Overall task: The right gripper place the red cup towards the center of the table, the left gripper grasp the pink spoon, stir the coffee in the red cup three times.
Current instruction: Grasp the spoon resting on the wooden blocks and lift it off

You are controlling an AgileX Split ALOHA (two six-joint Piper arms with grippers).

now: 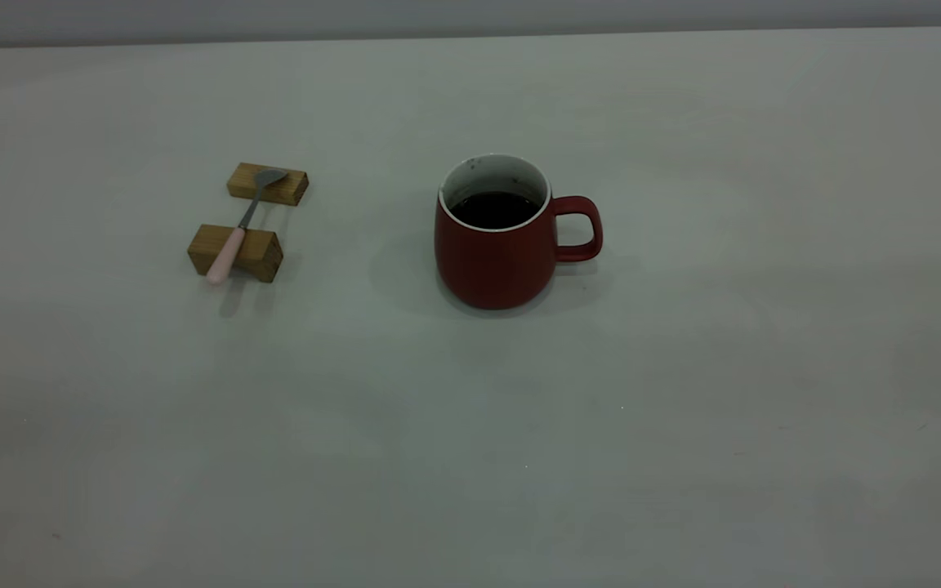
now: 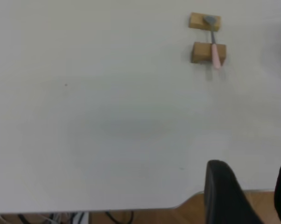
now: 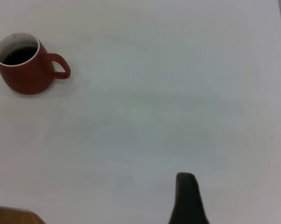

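The cup [image 1: 497, 245] stands upright near the middle of the table [image 1: 683, 392], its handle pointing right, with dark coffee [image 1: 495, 209] well below the white rim. Well to its left, the spoon [image 1: 243, 220] lies across two wooden blocks [image 1: 235, 252], its pink handle end jutting past the near block and its bowl resting on the far block.

Since the cup already sits about central, the step in hand looks like the spoon pickup. The left gripper [image 2: 245, 196] hangs back at the table's edge, far from the spoon, with its two black fingers set apart and nothing between them. A good grasp would take the metal neck where it bridges the gap between the blocks, closing across its narrow width, then lift straight up so the blocks do not shift.

Only one dark finger of the right gripper [image 3: 188, 198] shows at the edge of its wrist view, but its jaws are parted. Neither arm appears in the exterior view. The spoon's underside and the depth of the coffee cannot be seen.
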